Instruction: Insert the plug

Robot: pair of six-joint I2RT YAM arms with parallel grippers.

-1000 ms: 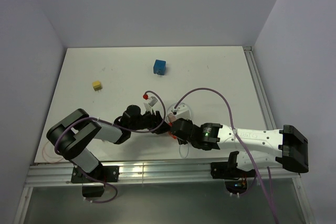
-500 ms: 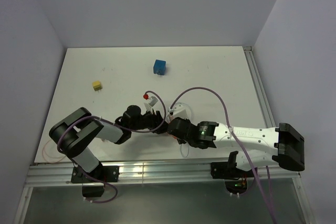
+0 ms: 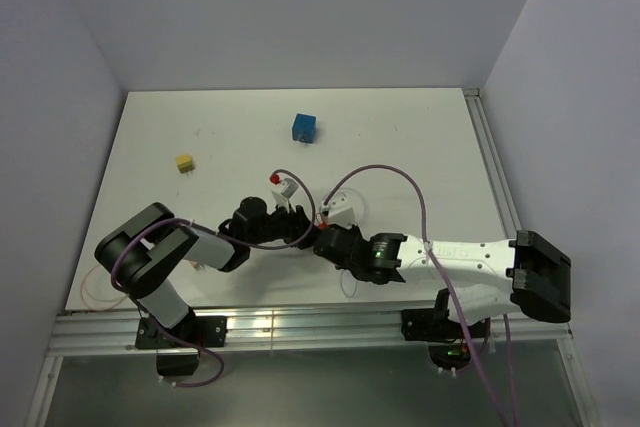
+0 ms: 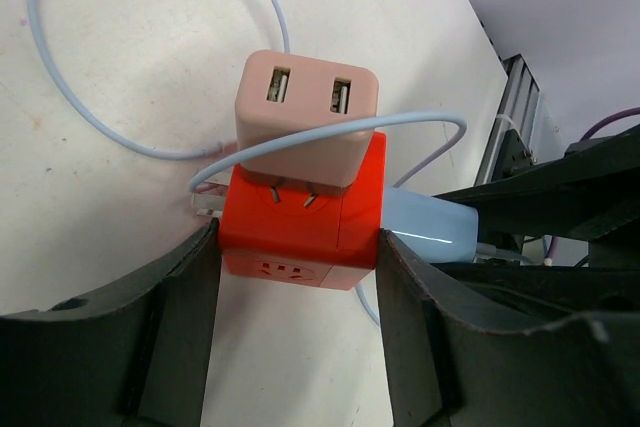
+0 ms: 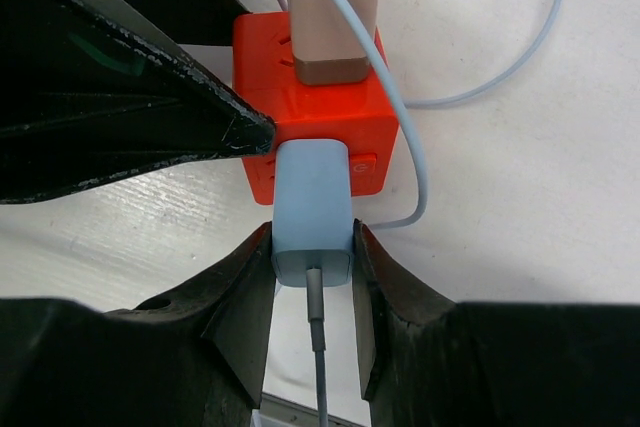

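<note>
Blue plug (image 5: 313, 212): held end-on against the side face of the red socket cube (image 5: 300, 117), near the middle of the white table (image 3: 400, 137) and towards its near edge; its front end meets the cube, but how deep it sits cannot be told. A thin cord leaves its rear end between the fingers. Right gripper (image 5: 312, 257): the 2 fingers are closed snugly on the plug's 2 flanks, with nothing else in their grasp. Red socket cube, left wrist view (image 4: 300, 222): clamped from 2 opposite sides by the left gripper (image 4: 297, 257), whose jaws stand about half apart with the cube filling the gap; the cube is held up off the table. Pink charger (image 4: 305, 117): seated on another face of the cube, 2 USB ports facing outward, its prongs out of view. Pale blue cable (image 4: 90, 117): loops over the tabletop, and 1 strand crosses the charger. From above, both arms meet at the cube. Well apart, towards the far side, lie 1 blue block (image 3: 304, 128) and 1 yellow block (image 3: 184, 162).
</note>
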